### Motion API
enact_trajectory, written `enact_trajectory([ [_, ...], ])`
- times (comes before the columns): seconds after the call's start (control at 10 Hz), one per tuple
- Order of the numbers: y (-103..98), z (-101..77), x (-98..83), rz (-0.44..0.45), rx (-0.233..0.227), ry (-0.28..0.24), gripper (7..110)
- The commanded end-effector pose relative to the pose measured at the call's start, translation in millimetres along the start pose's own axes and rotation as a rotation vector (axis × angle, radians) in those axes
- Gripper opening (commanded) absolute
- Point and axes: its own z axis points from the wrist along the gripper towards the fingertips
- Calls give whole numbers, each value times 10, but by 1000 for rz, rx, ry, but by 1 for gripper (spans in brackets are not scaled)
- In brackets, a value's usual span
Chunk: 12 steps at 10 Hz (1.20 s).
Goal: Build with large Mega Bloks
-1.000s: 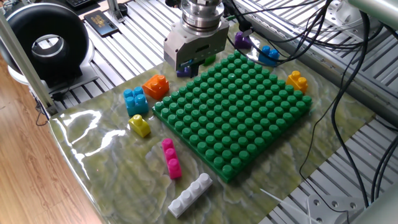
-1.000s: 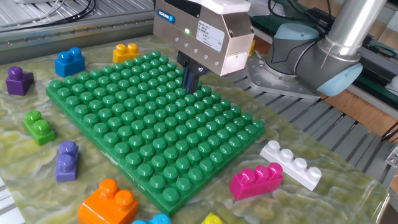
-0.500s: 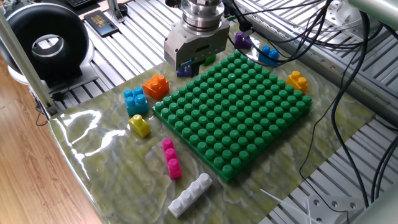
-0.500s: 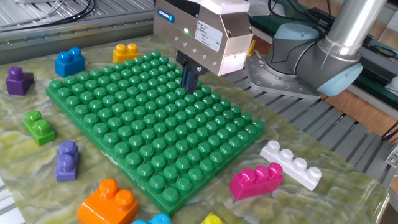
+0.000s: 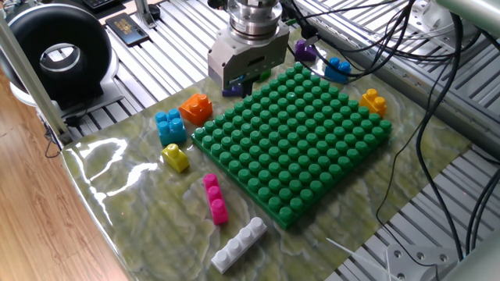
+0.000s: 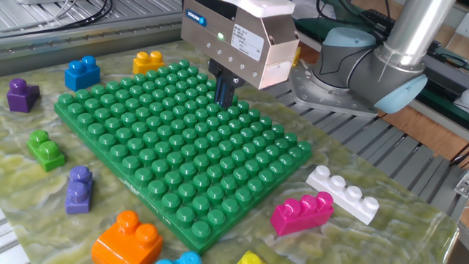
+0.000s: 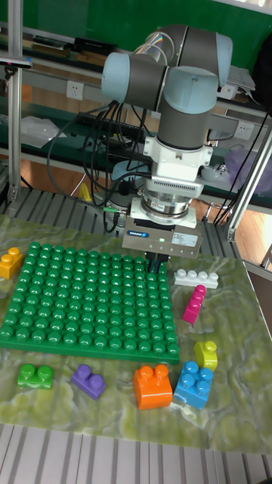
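While vertical, hand [image 6: 223,92] high over baseplate [image 6: 176,158]

Wooden floor [image 5: 47,234], slatted aluminium table [image 5: 156,70]

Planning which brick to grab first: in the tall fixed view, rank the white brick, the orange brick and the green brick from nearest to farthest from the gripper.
1. The white brick, just right of the gripper, off the baseplate's right edge.
2. The orange brick, in front of the baseplate, toward its right end.
3. The green brick, in front of the baseplate's left end.
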Motion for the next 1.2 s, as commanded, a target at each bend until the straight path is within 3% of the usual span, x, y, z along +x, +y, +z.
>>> enact_trajectory([
  [0.0,45,7,54,1,0,10,7],
  [0.2,185,6,152,11,-6,12,7],
  [0.5,444,67,501,-1,17,8,7],
  [0.7,570,146,729,-12,0,10,7],
  [1.1,683,240,1015,-6,-4,8,7],
])
